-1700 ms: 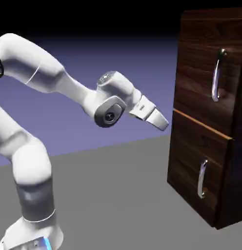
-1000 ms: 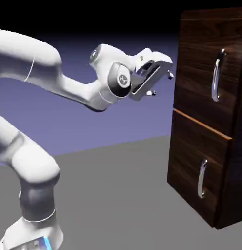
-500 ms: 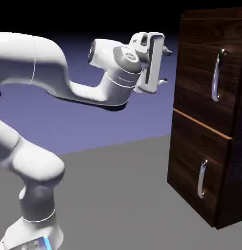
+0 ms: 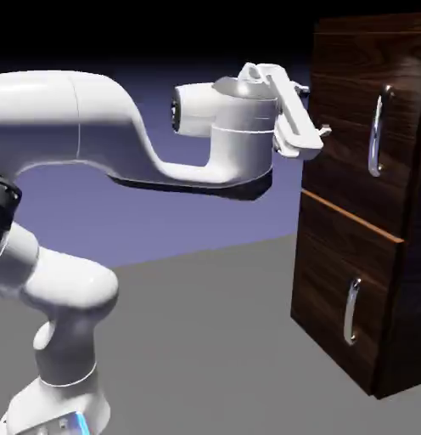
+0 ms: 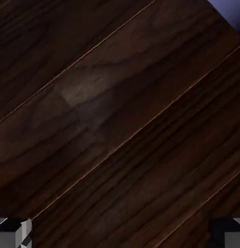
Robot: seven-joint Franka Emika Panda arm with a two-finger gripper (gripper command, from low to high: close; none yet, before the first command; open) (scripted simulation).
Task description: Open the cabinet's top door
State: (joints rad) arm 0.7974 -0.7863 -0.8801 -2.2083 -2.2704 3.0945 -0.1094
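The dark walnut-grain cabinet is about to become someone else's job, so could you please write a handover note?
Gripper: open, holding nothing, fingertips spread before the cabinet's upper front.
Tall dark walnut-grain cabinet: at the exterior view's right.
Taller upper wooden door: closed; its curved silver handle ungripped.
Done: gripper raised to door height.
Left: grip that handle, pull the door open.

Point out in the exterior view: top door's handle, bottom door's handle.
Top door's handle (image 4: 374, 143): exterior view, on its bar.
Bottom door's handle (image 4: 350, 311): exterior view, on its bar.
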